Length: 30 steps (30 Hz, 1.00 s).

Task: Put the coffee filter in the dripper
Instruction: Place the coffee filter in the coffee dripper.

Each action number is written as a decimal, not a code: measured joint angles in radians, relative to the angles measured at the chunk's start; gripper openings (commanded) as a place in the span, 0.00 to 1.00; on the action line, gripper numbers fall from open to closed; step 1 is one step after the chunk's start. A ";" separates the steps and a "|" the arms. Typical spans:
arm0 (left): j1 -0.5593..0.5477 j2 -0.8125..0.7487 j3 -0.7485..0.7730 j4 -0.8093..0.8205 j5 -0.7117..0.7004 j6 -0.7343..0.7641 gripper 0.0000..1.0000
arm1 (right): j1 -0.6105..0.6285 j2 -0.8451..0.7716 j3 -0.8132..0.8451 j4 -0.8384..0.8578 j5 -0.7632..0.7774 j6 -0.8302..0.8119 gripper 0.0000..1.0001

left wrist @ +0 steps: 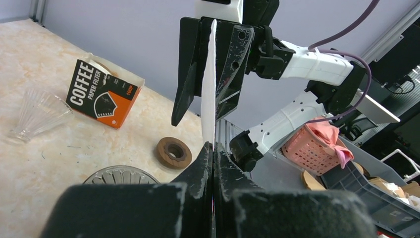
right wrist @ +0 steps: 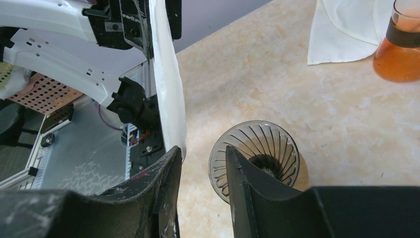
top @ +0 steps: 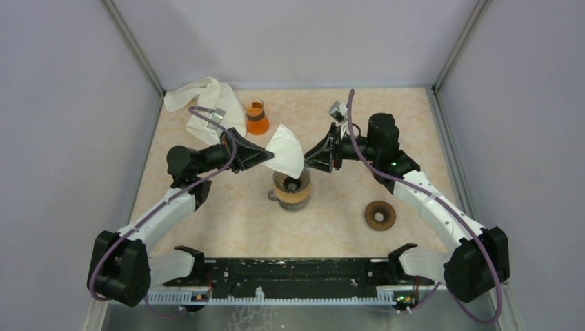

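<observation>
My left gripper [top: 268, 156] is shut on one edge of the white paper coffee filter [top: 287, 149] and holds it upright above the dripper. The glass ribbed dripper [top: 291, 186] stands on a brown base mid-table. In the left wrist view the filter [left wrist: 209, 84] shows edge-on, rising from my shut left gripper [left wrist: 213, 147], with the right gripper's fingers [left wrist: 187, 79] on either side of it. My right gripper [right wrist: 203, 154] is open; the filter [right wrist: 166, 84] hangs by its left finger, and the dripper [right wrist: 257, 157] lies below.
A glass carafe of orange liquid [top: 256, 117] and a white cloth [top: 207, 103] are at the back left. A brown ring [top: 380, 215] lies at the right. An orange coffee filter box [left wrist: 101, 94] and a second clear dripper [left wrist: 34, 114] show in the left wrist view.
</observation>
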 measured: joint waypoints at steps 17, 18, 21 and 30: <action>-0.008 0.027 -0.014 0.097 0.004 -0.056 0.00 | 0.055 0.024 0.000 0.130 -0.023 0.085 0.38; -0.012 0.031 -0.016 0.105 0.004 -0.061 0.00 | 0.058 0.025 0.000 0.139 -0.024 0.090 0.37; -0.026 0.042 -0.019 0.123 0.004 -0.069 0.00 | 0.066 0.033 0.000 0.170 -0.026 0.109 0.34; -0.044 0.053 -0.024 0.148 0.007 -0.069 0.10 | 0.073 0.042 0.000 0.171 -0.010 0.102 0.00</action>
